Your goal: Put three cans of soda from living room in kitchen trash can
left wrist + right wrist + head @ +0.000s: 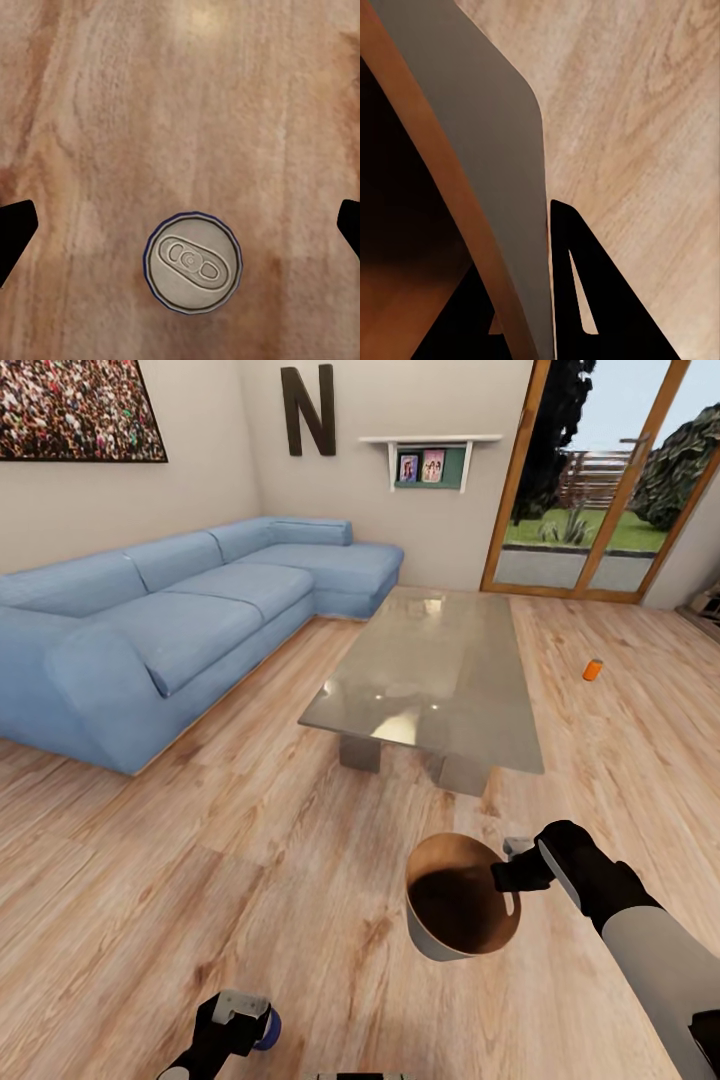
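An orange can of soda stands on the wood floor right of the low table. Held above the floor, the tash can is light grey outside and coppery brown inside, and my right gripper is shut on its rim. The right wrist view has the bin wall pinched between one finger outside and one inside. My left gripper hangs open over an upright can with a grey top and dark blue edge, its fingertips wide apart on either side, not touching it.
A light blue corner sofa runs along the left wall. The long grey low table stands ahead in the middle. Wood-framed glass doors are at the back right. Bare floor lies between me and the table.
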